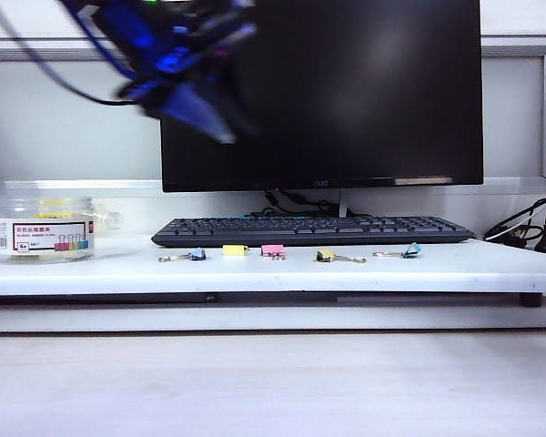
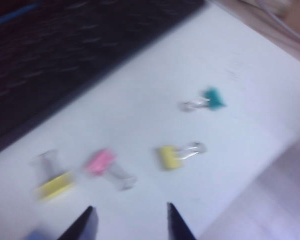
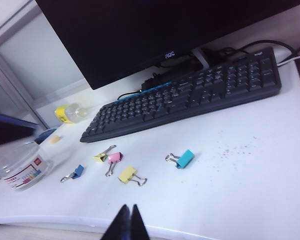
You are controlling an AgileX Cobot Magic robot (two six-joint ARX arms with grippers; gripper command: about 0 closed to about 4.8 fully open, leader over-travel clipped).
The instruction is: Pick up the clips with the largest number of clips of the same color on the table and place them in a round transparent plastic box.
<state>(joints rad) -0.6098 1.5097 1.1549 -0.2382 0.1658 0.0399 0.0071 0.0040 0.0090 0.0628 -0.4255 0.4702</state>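
Observation:
Two yellow clips (image 1: 235,249) (image 1: 326,256) lie in a row of clips in front of the keyboard. In the left wrist view they (image 2: 55,185) (image 2: 169,156) lie either side of a pink clip (image 2: 100,161). My left gripper (image 2: 130,210) hovers high above them, open and empty, a blurred blue shape (image 1: 209,118) in the exterior view. The round transparent plastic box (image 1: 41,229) stands at the far left of the table. My right gripper (image 3: 127,210) is shut and empty, well back from the yellow clips (image 3: 101,157) (image 3: 127,174) and the box (image 3: 22,172).
A blue clip (image 1: 196,255) lies left of the row, a teal clip (image 1: 409,249) at its right end. Behind them sit a black keyboard (image 1: 309,229) and a monitor (image 1: 346,91). A small bottle (image 3: 70,112) lies behind the box. Cables (image 1: 528,232) trail at the far right.

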